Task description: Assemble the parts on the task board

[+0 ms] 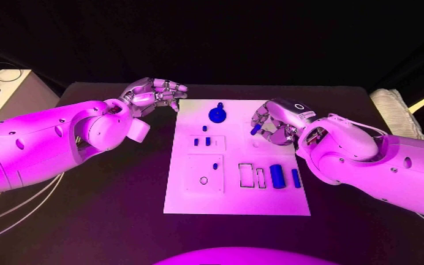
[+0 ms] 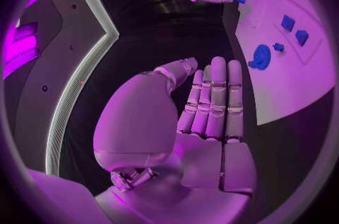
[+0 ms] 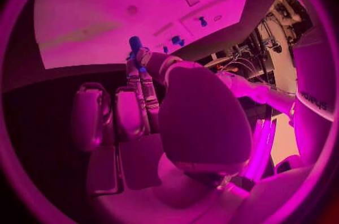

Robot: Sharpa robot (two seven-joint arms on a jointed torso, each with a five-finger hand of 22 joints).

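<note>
Task board [image 1: 237,200]: white plate at the middle of the black table [image 1: 106,216], long side running away from the robot.

Parts on it, far end to near end:
- round blue knob-like part [image 1: 217,115], standing near the far edge;
- two small blue pegs [image 1: 202,142] side by side in a small outlined panel, with a further small piece [image 1: 205,128] just beyond them;
- one small blue piece [image 1: 215,166] in the larger outlined panel, beside a ring-shaped opening [image 1: 204,180] that looks vacant;
- two rectangular outlined slots [image 1: 253,175], apparently unfilled;
- blue cylinder [image 1: 276,176] and a slimmer blue bar [image 1: 296,178], lying flat just right of those slots (loose or seated cannot be told).

Part in hand: small blue peg [image 1: 256,129], pinched at the fingertips of the right hand [image 1: 276,125], the other fingers curled in; the hand hangs over the board's right half, the peg well above the surface.

Left hand [image 1: 155,93]: off the board, beyond its far left corner, fingers straight and together, nothing in it.

Progress, as a judgement: early to middling. Several pieces appear placed; the held peg, the two slots and the ring opening look outstanding.
</note>
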